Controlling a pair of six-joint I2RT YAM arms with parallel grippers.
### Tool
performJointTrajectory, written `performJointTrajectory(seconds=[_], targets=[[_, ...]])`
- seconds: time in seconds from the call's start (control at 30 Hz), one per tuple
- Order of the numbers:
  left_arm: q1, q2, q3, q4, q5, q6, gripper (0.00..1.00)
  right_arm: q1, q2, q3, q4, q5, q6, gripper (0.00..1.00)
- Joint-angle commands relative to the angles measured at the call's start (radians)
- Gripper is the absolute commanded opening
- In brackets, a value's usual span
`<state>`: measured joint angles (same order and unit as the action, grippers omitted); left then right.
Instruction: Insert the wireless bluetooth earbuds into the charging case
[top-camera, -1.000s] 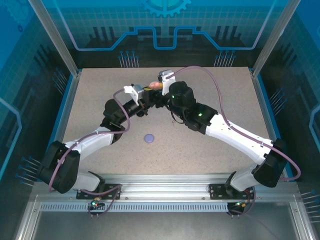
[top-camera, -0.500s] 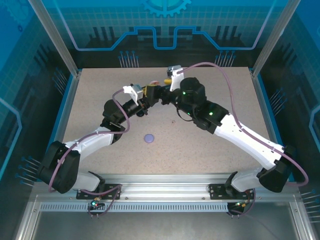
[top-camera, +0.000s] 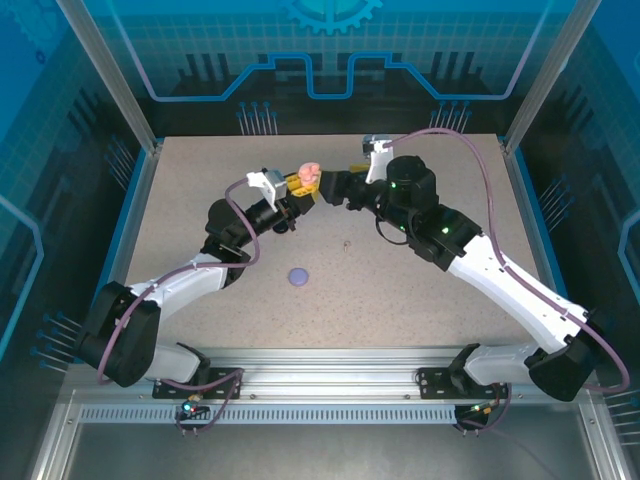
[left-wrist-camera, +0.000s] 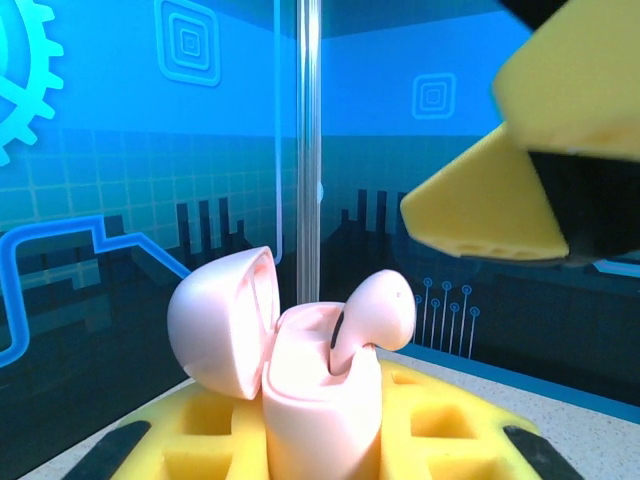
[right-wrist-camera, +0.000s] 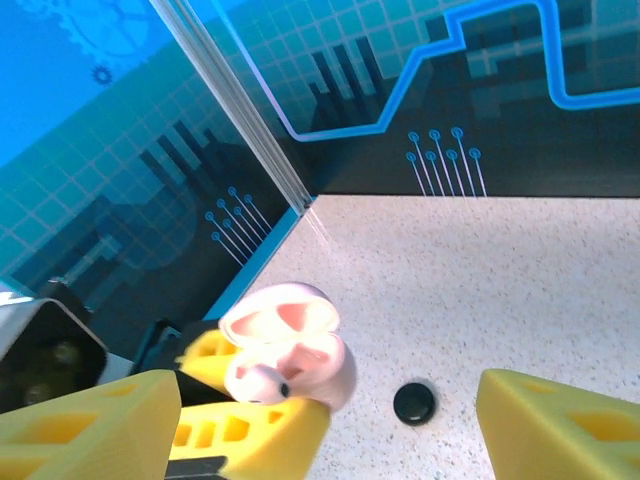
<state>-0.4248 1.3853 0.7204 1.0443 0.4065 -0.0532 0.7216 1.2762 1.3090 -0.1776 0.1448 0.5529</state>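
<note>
The pale pink charging case (left-wrist-camera: 320, 400) has its lid (left-wrist-camera: 222, 322) swung open, and my left gripper (left-wrist-camera: 320, 445) is shut on its body between yellow pads (left-wrist-camera: 200, 430). One pink earbud (left-wrist-camera: 378, 312) stands with its stem in the case and its head above the rim. In the right wrist view the case (right-wrist-camera: 322, 362) and the earbud (right-wrist-camera: 252, 384) lie just ahead of my right gripper (right-wrist-camera: 330, 405), which is open and holds nothing. From above, the case (top-camera: 309, 174) is held up in the left gripper (top-camera: 302, 184), beside the right gripper (top-camera: 326, 188).
A lilac round case (top-camera: 298, 276) lies on the speckled table (top-camera: 420, 300) in front of the left arm. A tiny dark item (top-camera: 346, 243) lies mid-table. A small black round object (right-wrist-camera: 414, 402) rests on the table below the held case. A glass wall (right-wrist-camera: 240, 130) stands behind.
My right arm has drawn back to the right, off the case, with its jaws open. The pink case and its earbud now show from above. The left arm has held still.
</note>
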Motion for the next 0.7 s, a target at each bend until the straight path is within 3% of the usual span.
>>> performJointTrajectory(seconds=[0.0, 0.13, 0.27, 0.53, 0.67], targets=[[-0.001, 0.006, 0.003, 0.013, 0.042, 0.006, 0.00, -0.022, -0.017, -0.011, -0.013, -0.019, 0.006, 0.74], [-0.003, 0.004, -0.003, 0.007, 0.055, -0.003, 0.00, -0.029, -0.057, -0.024, -0.057, 0.031, -0.022, 0.67], [-0.003, 0.013, -0.001, 0.009, 0.072, -0.009, 0.00, -0.037, -0.054, 0.038, -0.189, 0.081, -0.059, 0.54], [-0.003, 0.040, 0.021, 0.042, 0.130, -0.011, 0.00, -0.011, 0.041, 0.192, -0.377, 0.090, -0.118, 0.17], [-0.003, 0.031, 0.025, 0.033, 0.149, -0.003, 0.00, 0.010, 0.060, 0.205, -0.380, 0.094, -0.119, 0.11]])
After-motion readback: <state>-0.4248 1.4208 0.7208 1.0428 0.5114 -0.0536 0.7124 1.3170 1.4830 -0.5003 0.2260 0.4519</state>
